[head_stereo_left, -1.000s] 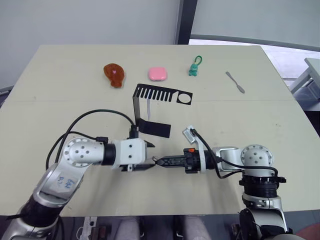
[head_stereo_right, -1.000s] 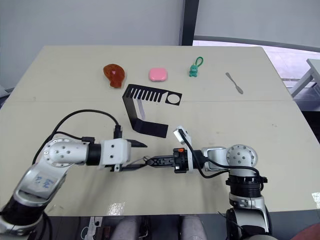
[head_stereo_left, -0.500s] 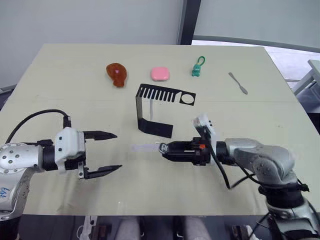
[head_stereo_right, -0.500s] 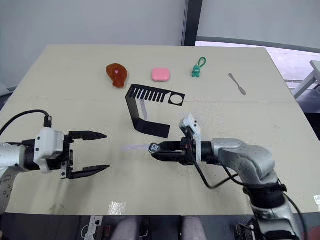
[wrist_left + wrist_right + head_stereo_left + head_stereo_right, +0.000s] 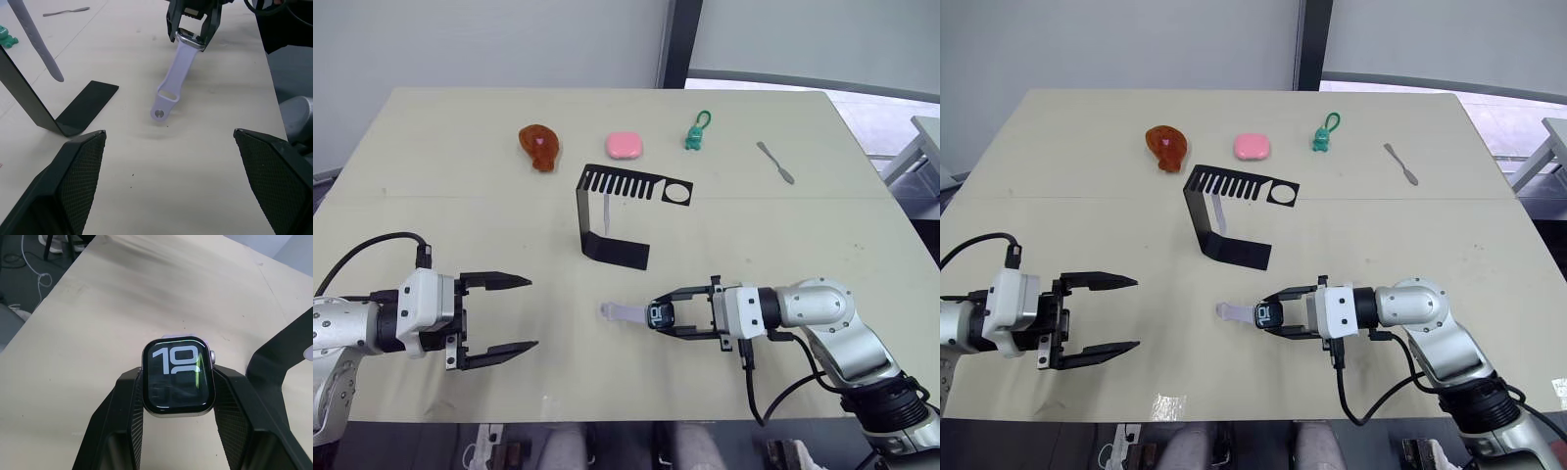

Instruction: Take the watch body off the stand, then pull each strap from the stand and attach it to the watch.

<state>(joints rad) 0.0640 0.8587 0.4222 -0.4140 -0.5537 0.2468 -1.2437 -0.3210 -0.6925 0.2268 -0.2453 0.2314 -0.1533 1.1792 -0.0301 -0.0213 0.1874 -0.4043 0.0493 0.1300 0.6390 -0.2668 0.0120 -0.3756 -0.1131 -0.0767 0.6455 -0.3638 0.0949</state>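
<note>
My right gripper (image 5: 656,315) is shut on the watch body (image 5: 178,374), which sits face up with white digits on its black screen between the two fingers (image 5: 122,426). One pale lavender strap (image 5: 177,73) is joined to the watch and sticks out above the table, pointing toward my left arm. The other strap (image 5: 606,211) hangs from the comb-like top arm of the black stand (image 5: 612,250) in the middle of the table. At the near left my left gripper (image 5: 532,313) stands open and holds nothing, a hand's width from the strap's free end.
Along the far side of the beige table (image 5: 431,215) lie a brown drumstick toy (image 5: 538,145), a pink rounded object (image 5: 623,146), a green keychain figure (image 5: 696,132) and a grey spatula tool (image 5: 773,162).
A second ago both grippers met near the table's front. My left gripper has since opened and drawn back to the left. The right gripper turned the watch face up and moved slightly to the right.
</note>
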